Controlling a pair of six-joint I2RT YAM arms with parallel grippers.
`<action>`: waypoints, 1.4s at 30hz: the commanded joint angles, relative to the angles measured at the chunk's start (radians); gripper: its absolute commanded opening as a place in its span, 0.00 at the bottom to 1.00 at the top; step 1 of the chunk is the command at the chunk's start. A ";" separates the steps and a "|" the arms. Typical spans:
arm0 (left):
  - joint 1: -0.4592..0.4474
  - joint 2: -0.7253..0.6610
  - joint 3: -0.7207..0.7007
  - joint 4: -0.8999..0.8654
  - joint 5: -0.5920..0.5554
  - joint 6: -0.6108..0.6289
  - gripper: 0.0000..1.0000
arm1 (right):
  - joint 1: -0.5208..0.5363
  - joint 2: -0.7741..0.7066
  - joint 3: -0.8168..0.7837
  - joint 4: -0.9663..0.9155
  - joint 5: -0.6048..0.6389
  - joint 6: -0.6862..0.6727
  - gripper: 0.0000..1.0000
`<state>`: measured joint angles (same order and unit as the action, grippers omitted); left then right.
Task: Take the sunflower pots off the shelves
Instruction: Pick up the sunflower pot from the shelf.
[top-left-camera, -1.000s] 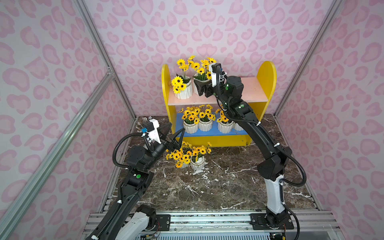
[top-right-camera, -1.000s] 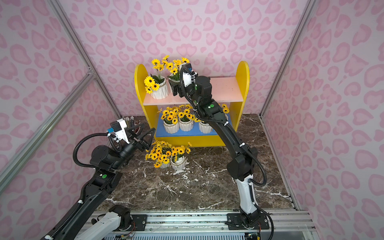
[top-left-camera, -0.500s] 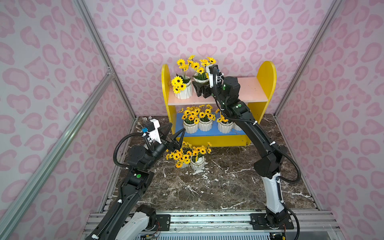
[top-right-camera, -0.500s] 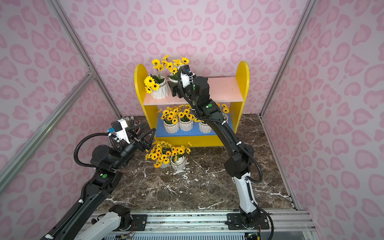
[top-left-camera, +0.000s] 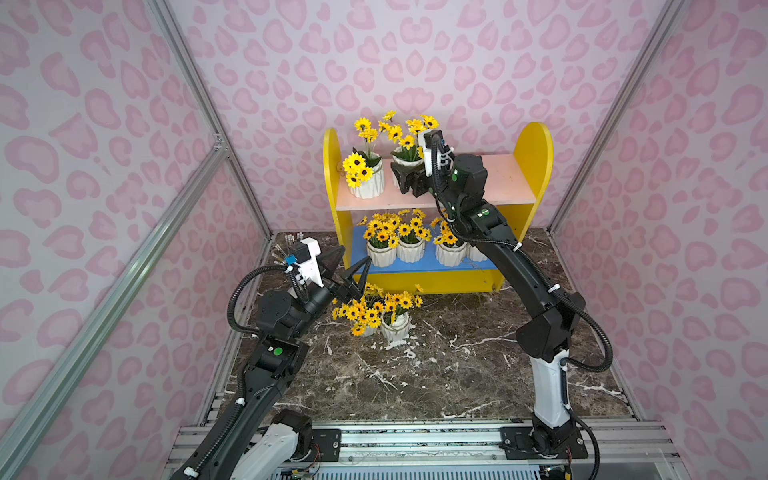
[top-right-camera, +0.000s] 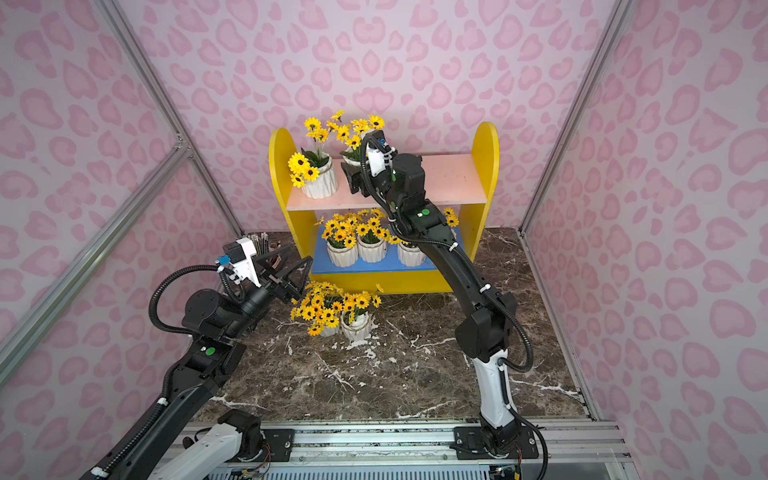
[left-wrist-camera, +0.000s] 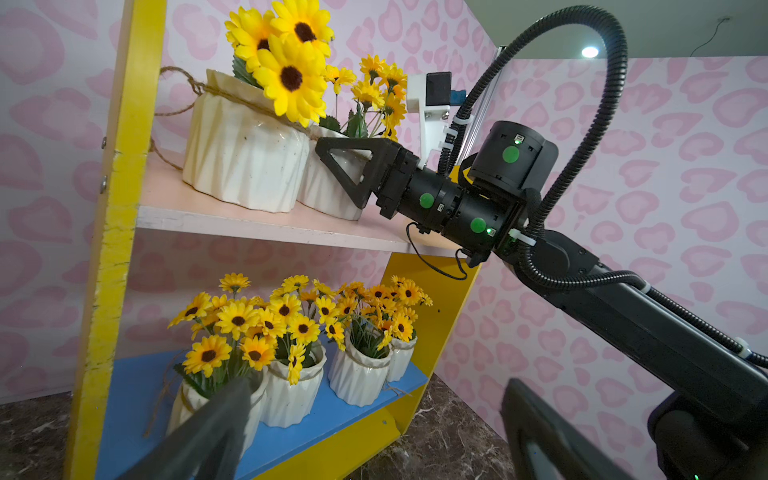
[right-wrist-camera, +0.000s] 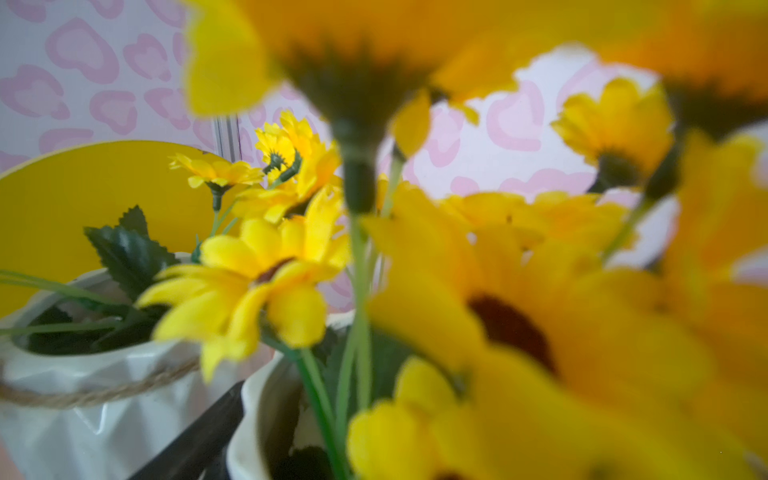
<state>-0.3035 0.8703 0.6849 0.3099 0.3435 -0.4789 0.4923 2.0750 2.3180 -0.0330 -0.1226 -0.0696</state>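
The shelves (top-left-camera: 538, 158) (top-right-camera: 486, 158) (left-wrist-camera: 116, 208) stand against the back wall. On the pink upper board are two sunflower pots. My right gripper (top-left-camera: 405, 178) (top-right-camera: 353, 176) straddles the right-hand one (top-left-camera: 405, 161) (left-wrist-camera: 328, 195) (right-wrist-camera: 257, 415) and is shut on it, one finger (left-wrist-camera: 353, 166) (right-wrist-camera: 195, 432) flat against its wall. The twine-wrapped pot (top-left-camera: 368, 185) (left-wrist-camera: 245, 153) stands just beside it. Several pots (top-left-camera: 409, 249) (top-right-camera: 357, 253) line the blue lower board. Two more (top-left-camera: 395, 328) (top-right-camera: 355, 326) stand on the floor. My left gripper (top-left-camera: 356, 254) (top-right-camera: 299, 254) (left-wrist-camera: 374, 399) hangs open near the shelves' lower left corner, holding nothing.
A cup of pencils (top-left-camera: 286, 241) (top-right-camera: 259, 241) stands in the back left corner behind my left gripper. Pink patterned walls with aluminium posts (top-left-camera: 199, 112) close in three sides. The dark marble floor (top-left-camera: 436, 374) runs forward to the base rail (top-left-camera: 415, 440).
My right gripper has slid a little right along the upper board with the right-hand pot, and its jaws have narrowed slightly. The left arm has not moved.
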 joint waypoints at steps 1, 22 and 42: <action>0.000 0.002 0.002 0.026 0.013 0.004 0.96 | -0.021 -0.039 -0.026 -0.003 -0.016 0.005 0.77; 0.000 0.015 0.001 0.028 0.007 -0.003 0.97 | -0.018 -0.032 -0.031 0.012 0.028 0.013 0.99; 0.000 0.015 0.001 0.029 0.010 -0.010 0.97 | -0.025 0.062 0.109 -0.028 0.026 0.056 0.99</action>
<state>-0.3031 0.8837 0.6849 0.3099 0.3519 -0.4889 0.4679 2.1220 2.3898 -0.0597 -0.0994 -0.0223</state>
